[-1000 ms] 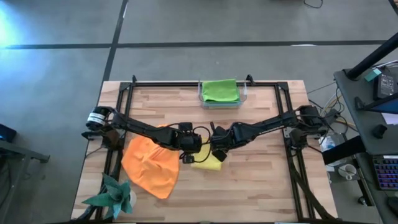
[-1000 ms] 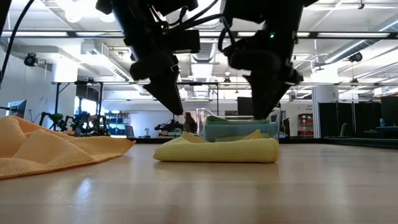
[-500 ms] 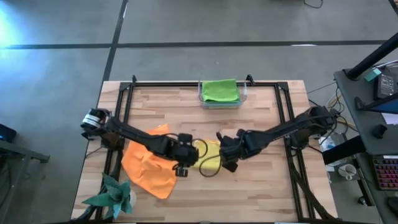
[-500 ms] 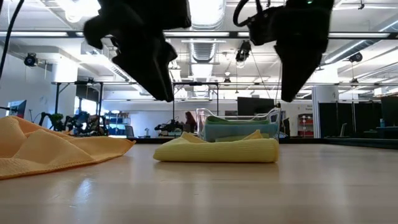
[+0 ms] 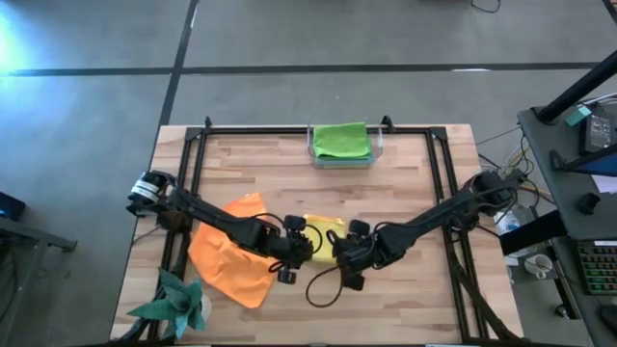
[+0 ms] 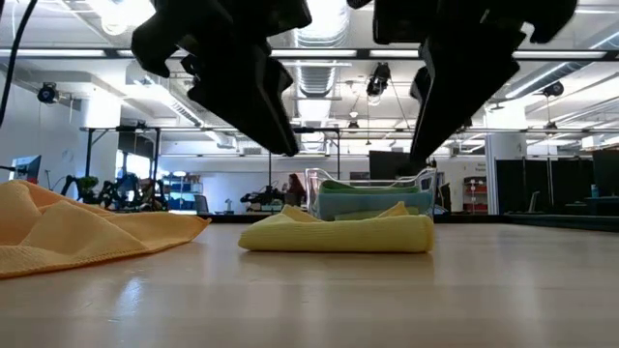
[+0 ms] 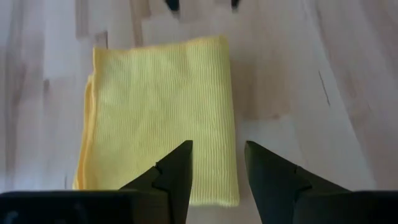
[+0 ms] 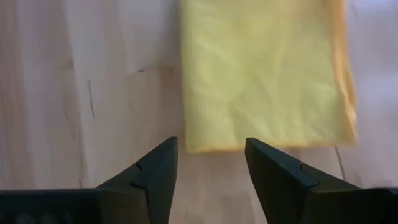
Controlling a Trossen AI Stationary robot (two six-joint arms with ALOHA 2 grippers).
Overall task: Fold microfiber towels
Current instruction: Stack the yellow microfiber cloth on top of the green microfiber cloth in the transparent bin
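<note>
Yellow towel [image 5: 323, 234] (one), folded flat

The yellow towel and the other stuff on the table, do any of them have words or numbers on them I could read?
No readable text anywhere in these pictures.
Yellow towel: plain cloth, no label showing.
Orange towel: plain, no writing.
Green towel in the clear bin: no writing visible.
Wooden table: only wood grain.
Room behind, in the low view: some screens and signs, too small and blurred to read.
</note>
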